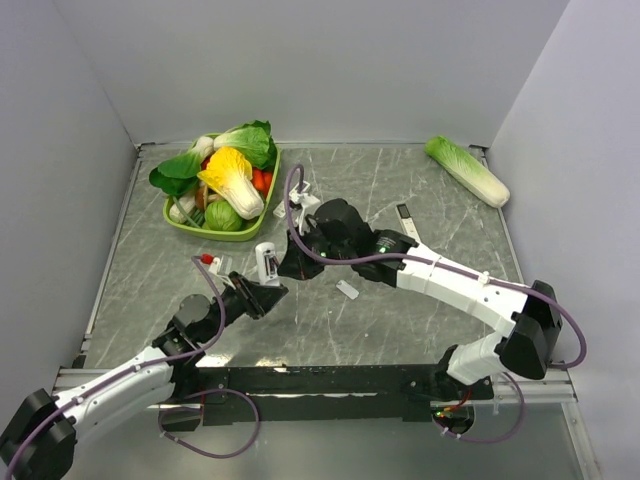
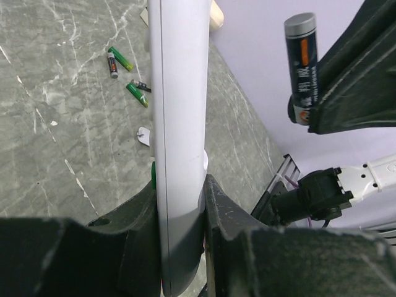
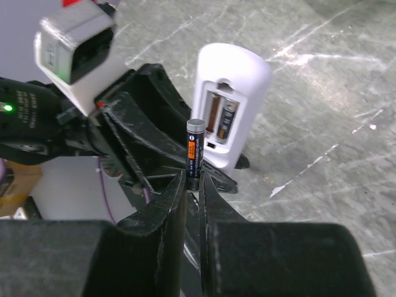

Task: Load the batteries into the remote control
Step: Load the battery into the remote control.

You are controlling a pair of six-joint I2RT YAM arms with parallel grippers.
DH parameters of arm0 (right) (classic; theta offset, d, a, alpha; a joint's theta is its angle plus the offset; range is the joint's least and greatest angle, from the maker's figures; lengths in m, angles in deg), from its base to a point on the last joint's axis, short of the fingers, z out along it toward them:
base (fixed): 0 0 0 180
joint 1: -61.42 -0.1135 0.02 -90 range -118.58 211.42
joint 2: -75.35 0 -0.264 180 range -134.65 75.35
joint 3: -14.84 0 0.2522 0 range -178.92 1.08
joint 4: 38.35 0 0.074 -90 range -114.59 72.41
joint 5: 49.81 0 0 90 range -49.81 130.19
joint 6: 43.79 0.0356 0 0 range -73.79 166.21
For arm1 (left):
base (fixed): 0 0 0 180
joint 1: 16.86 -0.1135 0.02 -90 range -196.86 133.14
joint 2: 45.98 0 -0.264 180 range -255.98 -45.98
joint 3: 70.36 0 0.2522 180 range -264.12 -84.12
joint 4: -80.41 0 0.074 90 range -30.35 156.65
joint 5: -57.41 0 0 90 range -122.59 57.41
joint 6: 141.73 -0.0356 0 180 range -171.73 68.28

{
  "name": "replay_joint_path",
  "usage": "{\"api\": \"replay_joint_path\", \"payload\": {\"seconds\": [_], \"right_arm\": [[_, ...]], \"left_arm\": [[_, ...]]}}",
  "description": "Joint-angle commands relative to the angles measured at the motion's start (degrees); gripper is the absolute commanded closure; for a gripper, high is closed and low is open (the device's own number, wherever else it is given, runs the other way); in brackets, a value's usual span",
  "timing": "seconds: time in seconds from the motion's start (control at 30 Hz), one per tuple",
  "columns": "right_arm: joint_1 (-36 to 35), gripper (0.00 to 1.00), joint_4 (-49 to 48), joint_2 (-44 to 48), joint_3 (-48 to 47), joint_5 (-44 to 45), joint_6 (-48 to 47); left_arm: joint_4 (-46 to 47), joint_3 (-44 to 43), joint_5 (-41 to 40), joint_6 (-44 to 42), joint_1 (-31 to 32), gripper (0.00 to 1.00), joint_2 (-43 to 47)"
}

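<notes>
My left gripper point(image 1: 262, 291) point(image 2: 179, 185) is shut on the lower end of the white remote control point(image 1: 267, 262) point(image 2: 179, 111) and holds it upright above the table. In the right wrist view the remote point(image 3: 230, 93) faces me with its battery bay open; one dark battery point(image 3: 228, 122) sits in the right slot. My right gripper point(image 1: 294, 266) point(image 3: 193, 182) is shut on a dark battery with an orange label point(image 3: 194, 153) point(image 2: 301, 68), upright, just in front of the bay. Two green batteries point(image 2: 121, 59) lie on the table.
A small white battery cover point(image 1: 347, 290) point(image 2: 144, 135) lies on the table. A green basket point(image 1: 190, 225) of vegetables stands at the back left, a cabbage point(image 1: 467, 170) at the back right. A slim white remote with a black end point(image 1: 408, 222) lies behind the right arm.
</notes>
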Motion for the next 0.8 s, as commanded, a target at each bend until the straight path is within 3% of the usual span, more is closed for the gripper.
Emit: {"api": "replay_joint_path", "payload": {"seconds": [0.0, 0.77], "right_arm": [[-0.5, 0.96, 0.6, -3.1, -4.8, -1.9, 1.4], [-0.6, 0.95, 6.4, -9.3, -9.5, -0.4, 5.4]], "left_arm": [[6.4, 1.4, -1.1, 1.2, -0.1, 0.99, -1.4], [12.1, 1.2, -0.8, 4.2, 0.2, 0.99, -4.7]]}}
